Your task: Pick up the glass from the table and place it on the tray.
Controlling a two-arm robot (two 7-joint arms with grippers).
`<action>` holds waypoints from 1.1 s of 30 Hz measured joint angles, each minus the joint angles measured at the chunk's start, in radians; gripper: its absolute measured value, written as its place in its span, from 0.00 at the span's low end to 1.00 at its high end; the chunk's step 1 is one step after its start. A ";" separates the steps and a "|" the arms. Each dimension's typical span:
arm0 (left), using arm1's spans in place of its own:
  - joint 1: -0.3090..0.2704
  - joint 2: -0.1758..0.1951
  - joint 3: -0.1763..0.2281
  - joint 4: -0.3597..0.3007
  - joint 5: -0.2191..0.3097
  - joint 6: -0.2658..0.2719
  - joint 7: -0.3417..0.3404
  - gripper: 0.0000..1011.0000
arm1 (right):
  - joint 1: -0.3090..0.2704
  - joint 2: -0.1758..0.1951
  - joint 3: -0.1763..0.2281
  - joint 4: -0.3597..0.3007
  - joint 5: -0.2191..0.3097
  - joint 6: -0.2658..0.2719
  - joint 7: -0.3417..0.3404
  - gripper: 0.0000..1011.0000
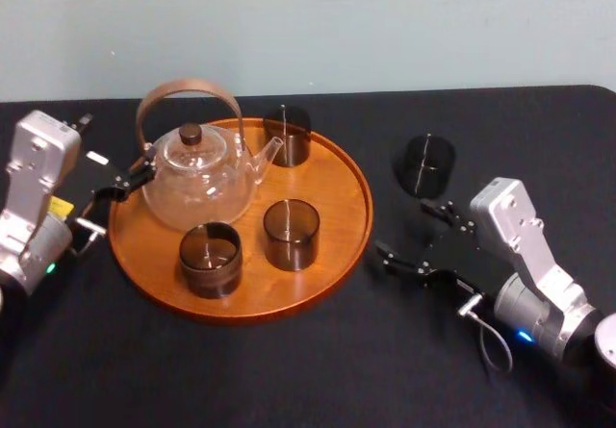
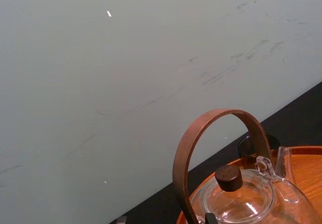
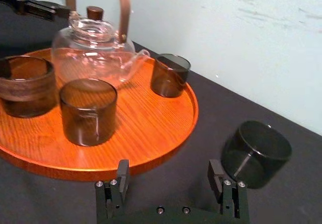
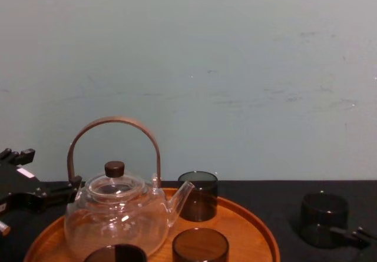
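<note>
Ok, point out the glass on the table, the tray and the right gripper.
glass [image 1: 424, 165], head view, middle of its dark body.
tray [image 1: 337, 192], head view, bare wood near the right rim.
right gripper [image 3: 168, 169], right wrist view, midway between its open fingers.

the tray [image 1: 337, 207] is smooth grained wood, the table [image 1: 289, 370] matt black, the teapot [image 1: 197, 183] clear glossy glass, the glass [image 1: 425, 165] smoky.

Silver-grey casings [image 1: 510, 218]; black left pincer [image 1: 135, 180], right pincer [image 3: 168, 171] with screw heads; grey cable loop [image 1: 496, 337]; possibly yellow label [image 1: 61, 207].
</note>
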 joint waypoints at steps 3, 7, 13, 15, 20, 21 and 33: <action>0.000 0.000 0.000 0.000 0.000 0.000 0.000 1.00 | -0.002 -0.003 0.011 0.010 0.003 0.000 -0.001 0.99; 0.000 0.000 0.000 0.000 0.000 0.000 0.000 1.00 | -0.002 -0.008 0.022 0.026 0.007 0.000 -0.004 0.99; 0.000 0.000 0.000 0.000 0.000 0.000 0.000 1.00 | 0.010 -0.018 0.047 0.064 0.011 0.000 -0.013 0.99; 0.000 0.000 0.000 0.000 0.000 0.000 0.000 1.00 | 0.014 -0.021 0.052 0.073 0.012 0.000 -0.016 0.99; 0.000 0.000 0.000 0.000 0.000 0.000 0.000 1.00 | 0.028 -0.026 0.071 0.098 0.013 0.001 -0.023 0.99; 0.000 0.000 0.000 0.000 0.000 0.000 0.000 1.00 | 0.030 -0.026 0.074 0.100 0.013 0.001 -0.024 0.99; 0.000 0.000 0.000 0.000 0.000 0.000 0.000 1.00 | 0.058 -0.028 0.103 0.120 0.014 0.007 -0.027 0.99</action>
